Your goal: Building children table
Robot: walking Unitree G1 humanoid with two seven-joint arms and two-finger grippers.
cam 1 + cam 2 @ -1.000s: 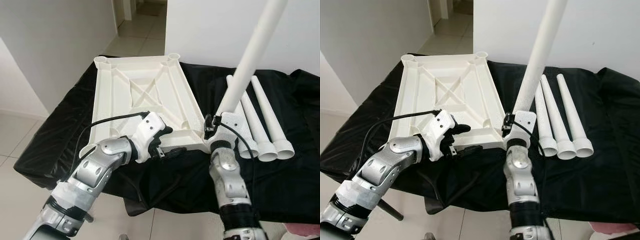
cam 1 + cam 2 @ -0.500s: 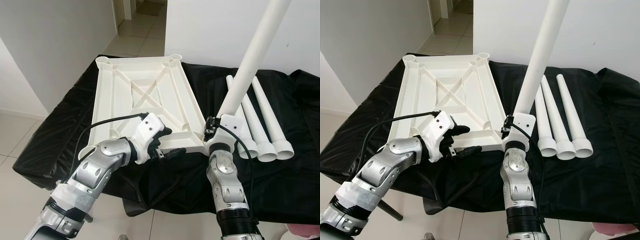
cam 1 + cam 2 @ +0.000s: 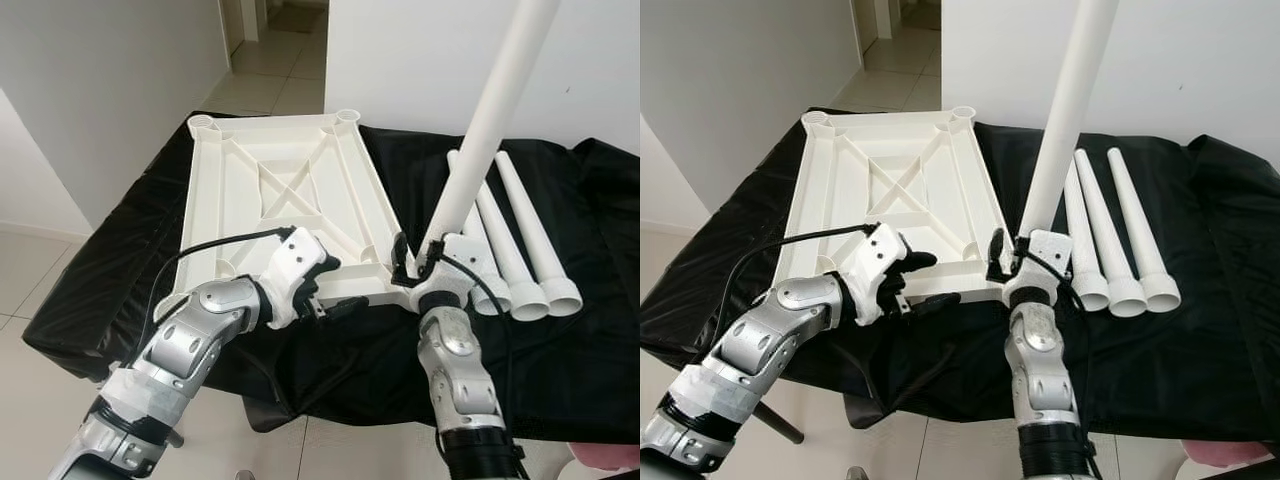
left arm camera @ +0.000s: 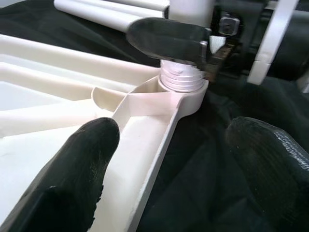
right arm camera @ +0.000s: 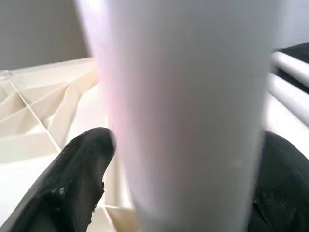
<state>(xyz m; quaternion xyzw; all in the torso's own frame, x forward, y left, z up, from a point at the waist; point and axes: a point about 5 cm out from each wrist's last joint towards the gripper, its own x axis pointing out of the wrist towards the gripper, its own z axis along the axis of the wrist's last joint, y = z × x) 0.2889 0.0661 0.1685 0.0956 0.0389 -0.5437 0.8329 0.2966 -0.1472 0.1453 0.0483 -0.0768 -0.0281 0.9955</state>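
The leg [image 3: 480, 130] has shifted only slightly over the last second, and now its threaded end sits right in the corner socket [image 4: 182, 92] at the tabletop's near right. So I judge we're seating the first leg; threads still show above the collar, so it isn't home yet. My right gripper [image 3: 420, 268] is open around the leg's base, forearm rising almost straight up from six o'clock, the leg tilting toward one o'clock. My left gripper [image 3: 330, 297] hovers at the near edge of the upturned tabletop [image 3: 290, 190], fingers [image 4: 82, 154] spread wide, holding nothing, elbow out toward eight o'clock. Three spare legs [image 3: 520, 230] lie side by side on the black cloth [image 3: 600, 330] at three o'clock.
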